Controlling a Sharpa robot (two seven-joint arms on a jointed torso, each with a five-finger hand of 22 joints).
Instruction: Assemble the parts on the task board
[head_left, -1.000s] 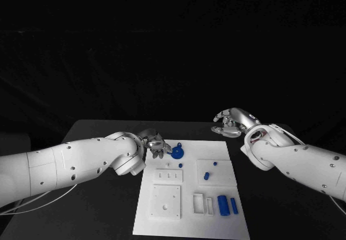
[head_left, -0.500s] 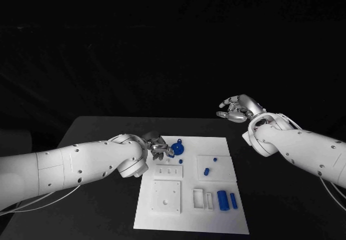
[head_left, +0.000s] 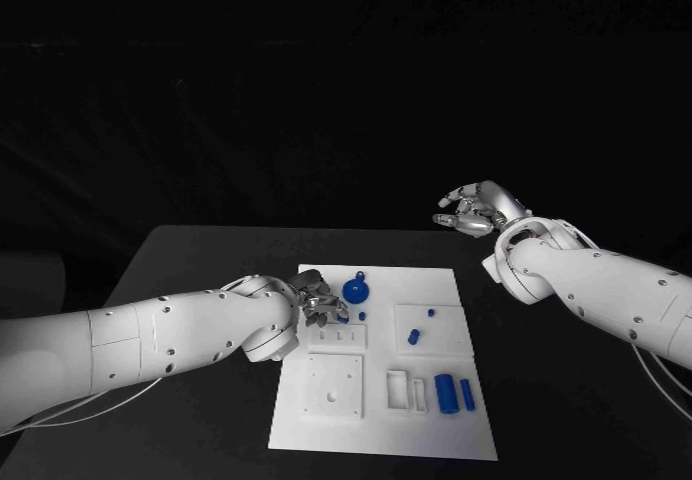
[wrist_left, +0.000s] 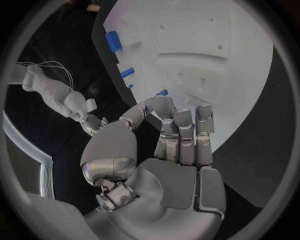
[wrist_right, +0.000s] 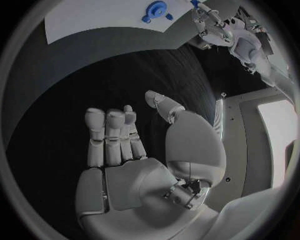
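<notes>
Right hand empty, fingers apart

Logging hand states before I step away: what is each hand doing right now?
Left hand: over the task board, fingers partly curled; whether it holds anything cannot be told.
Right hand: open, holding nothing.

board far edge: left hand (head_left: 320, 303) sits at 10 o'clock of the task board (head_left: 433, 440), just beside blue round part (head_left: 356, 292), blocking entry there
board centre: raised white blocks (head_left: 333, 392) and blue cylinders (head_left: 447, 392) crowd 5-6 o'clock
right hand (head_left: 473, 212): raised off the bench (head_left: 202, 260) at 1 o'clock, apart from board
bench 3 o'clock: bare strip under right arm
bench 9 o'clock: left arm lies across it
</notes>
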